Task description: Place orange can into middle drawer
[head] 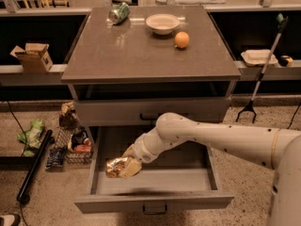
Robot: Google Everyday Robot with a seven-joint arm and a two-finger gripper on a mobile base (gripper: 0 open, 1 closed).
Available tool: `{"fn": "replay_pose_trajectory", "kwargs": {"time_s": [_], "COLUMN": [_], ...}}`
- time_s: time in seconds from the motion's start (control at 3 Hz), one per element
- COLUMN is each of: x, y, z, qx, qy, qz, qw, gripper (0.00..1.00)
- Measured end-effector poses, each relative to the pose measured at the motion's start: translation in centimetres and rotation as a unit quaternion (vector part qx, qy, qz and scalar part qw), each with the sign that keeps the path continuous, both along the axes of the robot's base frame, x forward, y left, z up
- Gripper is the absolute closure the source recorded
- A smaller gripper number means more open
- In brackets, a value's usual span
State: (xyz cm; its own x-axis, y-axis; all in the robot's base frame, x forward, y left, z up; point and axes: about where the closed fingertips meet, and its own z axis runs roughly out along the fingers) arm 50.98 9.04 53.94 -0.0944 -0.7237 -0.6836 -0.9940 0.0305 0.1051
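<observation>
Orange can (117,167): crumpled, low inside open middle drawer (155,202), over left part of drawer floor; contact with floor unclear. Pincer (129,164) clamped on can's right side, white arm reaching in from right. Top drawer (117,113) above, shut. Cabinet surface (141,55) carries green can (119,12) back left, white bowl (162,23) back centre, orange fruit (181,40) just right of bowl.
</observation>
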Motion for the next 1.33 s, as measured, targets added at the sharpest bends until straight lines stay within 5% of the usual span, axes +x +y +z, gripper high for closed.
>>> {"fn": "replay_pose_trajectory", "kwargs": {"time_s": [0.67, 1.0, 1.33], "x": [1.6, 1.3, 1.0], "y": [2.0, 3.5, 4.5], "z": [-5.7, -7.8, -9.3], "qx": [-0.005, -0.002, 0.01], "qy": [0.013, 0.02, 0.035], "qz": [-0.107, -0.137, -0.156], "qw": [0.9942, 0.9904, 0.9871], "gripper": [1.0, 1.0, 0.82]}}
